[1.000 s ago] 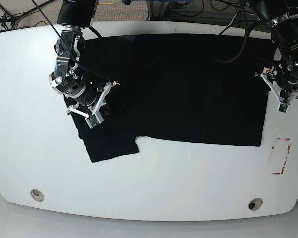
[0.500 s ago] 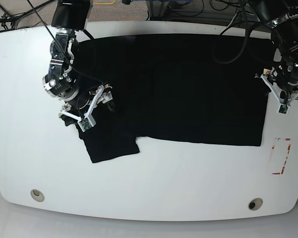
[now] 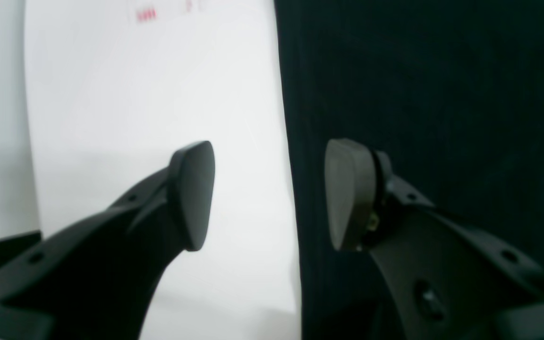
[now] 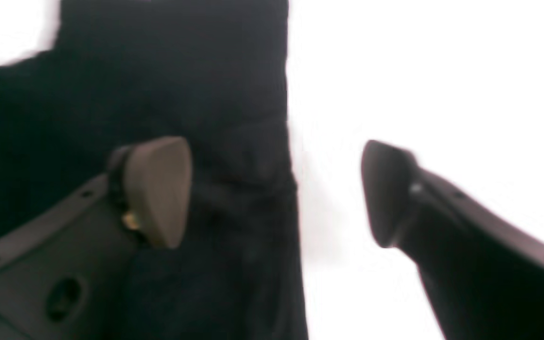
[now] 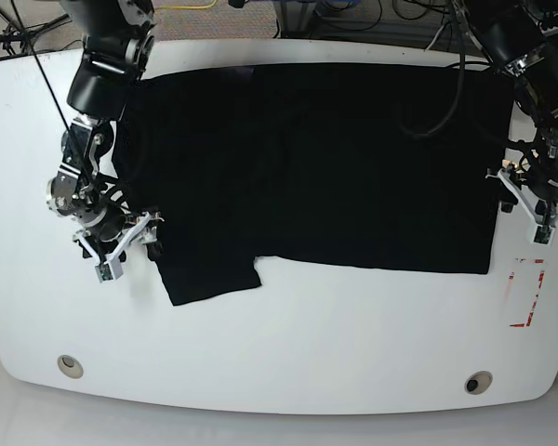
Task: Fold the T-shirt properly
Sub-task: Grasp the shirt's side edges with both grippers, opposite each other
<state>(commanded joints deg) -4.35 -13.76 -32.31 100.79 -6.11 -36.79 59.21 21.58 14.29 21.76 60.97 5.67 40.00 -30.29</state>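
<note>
T-shirt (image 5: 353,167), plain black, lies spread flat across the far half of a white table (image 5: 288,344), with one short sleeve (image 5: 209,269) jutting toward the near edge. Both arms sit at opposite ends of the cloth, which suggests a matched two-handed pick-up for a fold. Right gripper (image 5: 121,249) hovers at the sleeve end with its jaws spread wide and nothing between them; in its wrist view one finger (image 4: 158,189) is above the black fabric and the other above bare table, so the sleeve's edge runs between them. Left gripper (image 5: 538,200) is at the other end, jaws moderately apart and likewise empty, straddling the hem in the same way: one finger (image 3: 347,193) over cloth, one over white surface. Red tape marks (image 5: 528,293) lie on the table just beside this gripper, on its near side. Neither gripper looks closed on fabric, so the fold appears not yet begun.
</note>
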